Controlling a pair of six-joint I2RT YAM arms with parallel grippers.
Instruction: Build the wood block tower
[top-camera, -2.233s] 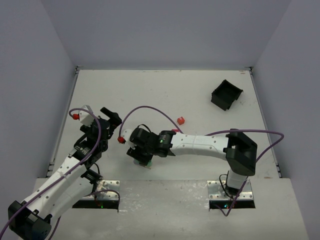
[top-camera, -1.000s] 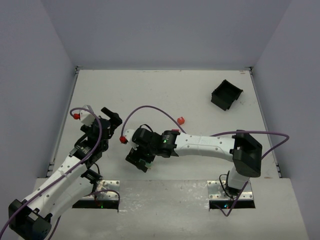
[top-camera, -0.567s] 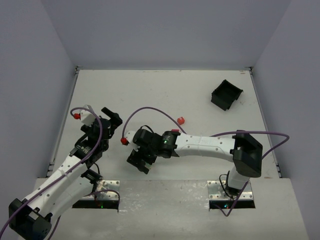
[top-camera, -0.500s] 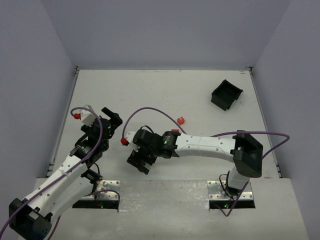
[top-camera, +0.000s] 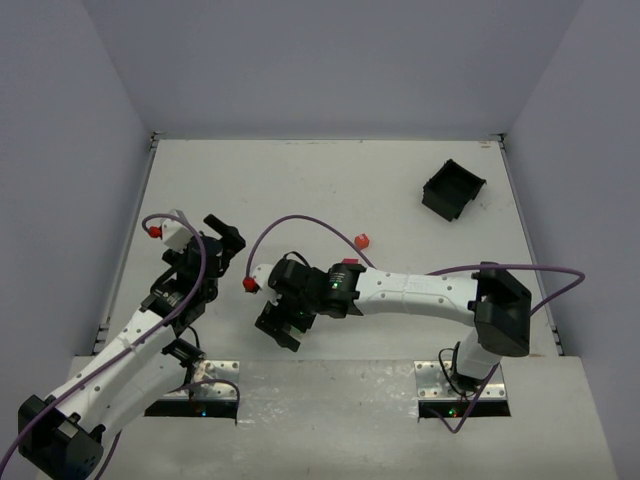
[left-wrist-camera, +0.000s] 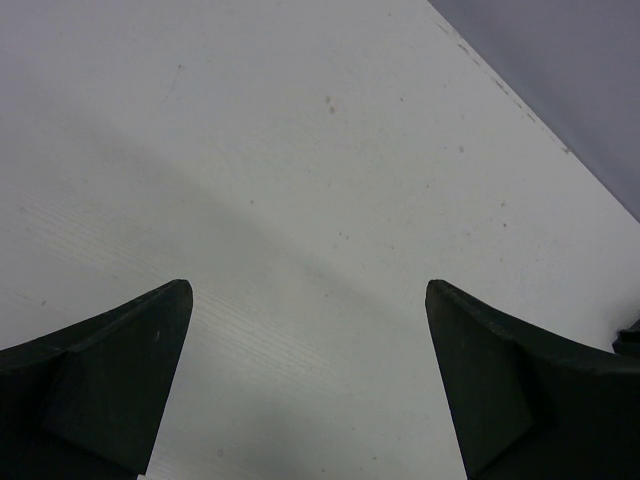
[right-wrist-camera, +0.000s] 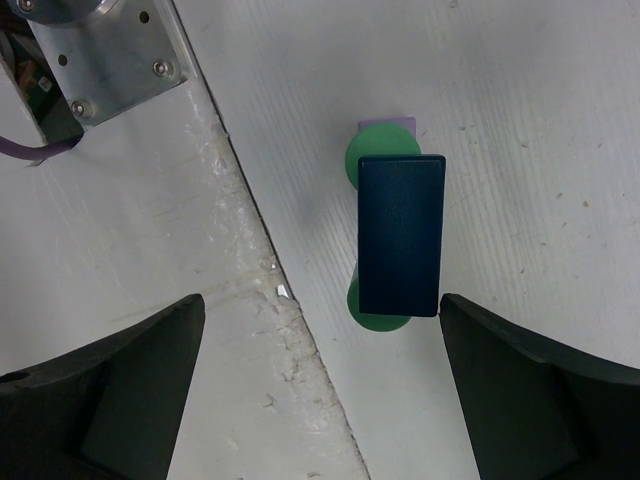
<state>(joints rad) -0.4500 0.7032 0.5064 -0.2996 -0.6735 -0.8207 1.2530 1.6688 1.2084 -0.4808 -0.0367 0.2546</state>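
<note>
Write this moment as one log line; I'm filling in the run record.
left gripper open over table | right gripper open above blue block | blue block across green pieces | red block loose on table

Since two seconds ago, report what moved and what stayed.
The right gripper shifted slightly toward the near edge and its elbow swung rightward; it hangs open over the tower, blue block topmost. It released the blue block. The left gripper, loose red block and black bin stayed put.

Left tool (left-wrist-camera: 308, 300) spread wide, right tool (right-wrist-camera: 322, 305) likewise
</note>
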